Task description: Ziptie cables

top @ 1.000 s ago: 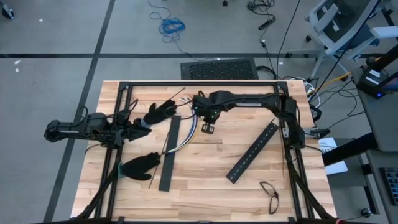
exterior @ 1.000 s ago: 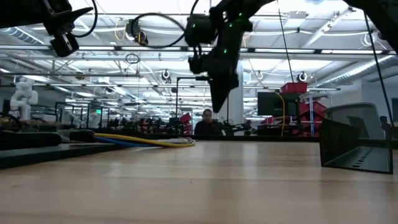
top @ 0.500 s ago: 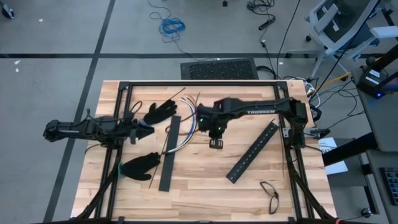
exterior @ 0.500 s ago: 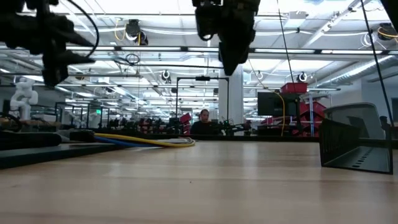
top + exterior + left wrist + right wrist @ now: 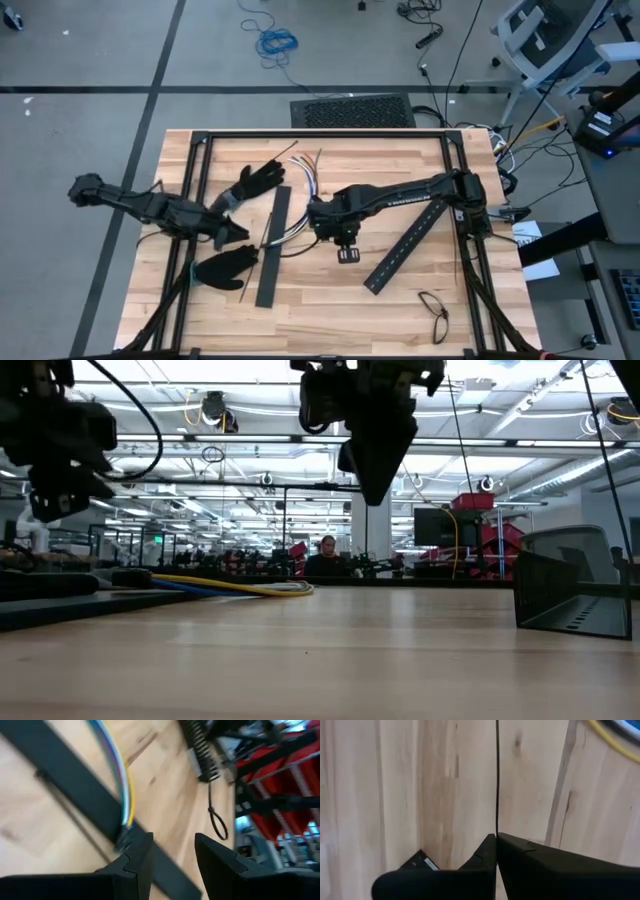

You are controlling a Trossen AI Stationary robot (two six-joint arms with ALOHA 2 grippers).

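right claw (image 5: 496,840) pinching ziptie (image 5: 497,780), its lower end hidden

My two dark fingers (image 5: 172,862) are hanging parted above the pale wooden tabletop (image 5: 160,785). Thin blue, white and yellow wires (image 5: 120,775) are running from twelve o'clock over a long flat black bar (image 5: 75,795).

Two dark, slender jointed arms, white lettering along the right arm (image 5: 400,200), matte black angular wedge-shaped fingers (image 5: 530,865), possibly a thin cable looping over the left arm (image 5: 150,205)
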